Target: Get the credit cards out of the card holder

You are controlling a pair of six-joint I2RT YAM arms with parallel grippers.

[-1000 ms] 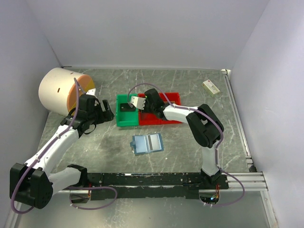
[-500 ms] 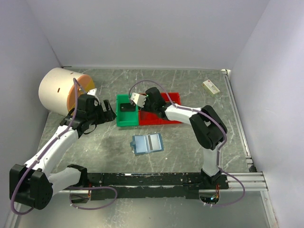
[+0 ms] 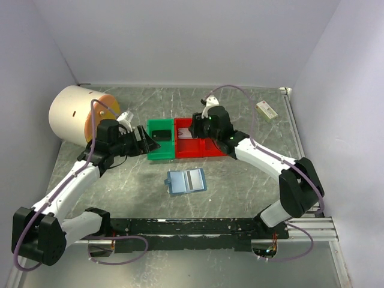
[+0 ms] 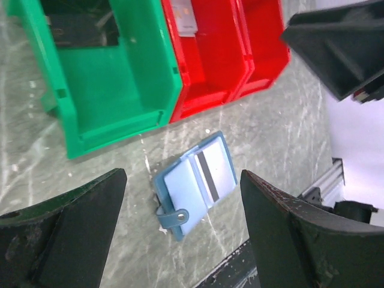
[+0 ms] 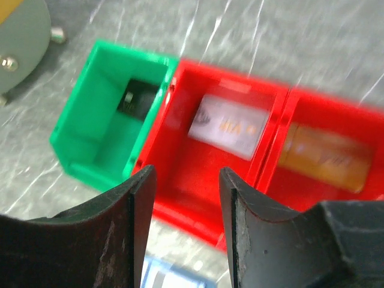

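Note:
The blue card holder (image 3: pixel 186 181) lies open on the table in front of the bins, with a striped card (image 4: pixel 213 174) in its right half; the left wrist view shows it (image 4: pixel 191 193) too. A dark card (image 5: pixel 135 99) lies in the green bin (image 3: pixel 157 151). A pale card (image 5: pixel 231 126) lies in the left red bin (image 3: pixel 191 148), and an orange card (image 5: pixel 324 157) in the right red bin (image 5: pixel 372 126). My left gripper (image 3: pixel 147 142) is open and empty beside the green bin's left side (image 4: pixel 182 180). My right gripper (image 3: pixel 197 125) is open and empty above the red bins (image 5: pixel 186 179).
A big white drum with an orange face (image 3: pixel 75 113) stands at the back left, close behind my left arm. A small cream box (image 3: pixel 266 109) lies at the back right. A black rail (image 3: pixel 198 228) runs along the near edge.
My right gripper held a pale card over the green and red bins; it has let go, risen and now hangs empty. The pale card lies in the left red bin. My left gripper edged right.

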